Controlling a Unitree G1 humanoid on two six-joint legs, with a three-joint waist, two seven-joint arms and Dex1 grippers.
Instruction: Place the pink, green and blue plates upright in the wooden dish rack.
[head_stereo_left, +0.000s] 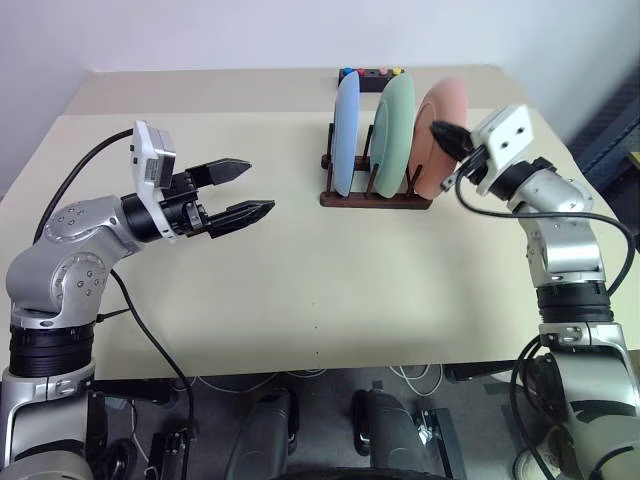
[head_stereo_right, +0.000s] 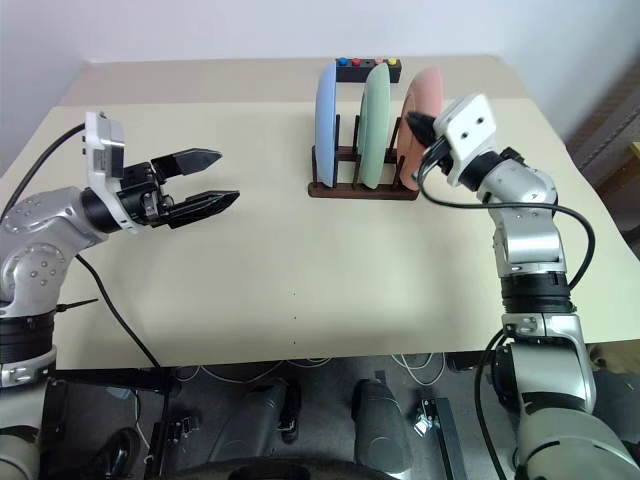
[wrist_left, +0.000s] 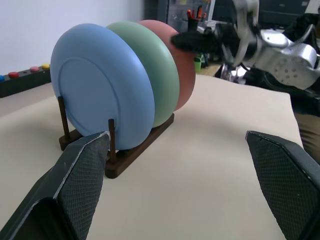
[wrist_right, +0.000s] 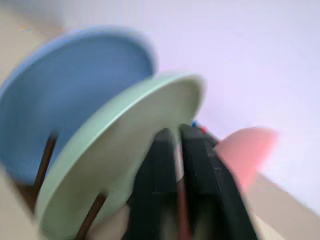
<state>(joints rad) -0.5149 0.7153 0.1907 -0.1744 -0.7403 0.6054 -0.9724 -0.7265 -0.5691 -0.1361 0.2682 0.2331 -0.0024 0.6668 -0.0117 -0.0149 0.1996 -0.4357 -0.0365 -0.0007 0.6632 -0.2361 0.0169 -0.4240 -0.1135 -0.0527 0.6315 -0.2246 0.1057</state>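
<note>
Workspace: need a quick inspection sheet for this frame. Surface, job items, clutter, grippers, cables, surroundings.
Surface: beige table, bare in front of the rack.
Job's things: blue plate, green plate and pink plate all stand upright in the wooden dish rack, blue toward the robot's left, pink toward its right.
Clutter: black box with coloured buttons behind the rack.
Grippers: left gripper open, empty, over the table left of the rack; right gripper at the pink plate's rim, fingers close together, grip cannot be told.
Cables: black cables run along both arms and hang under the table edge.
Surroundings: pale wall behind the table.
</note>
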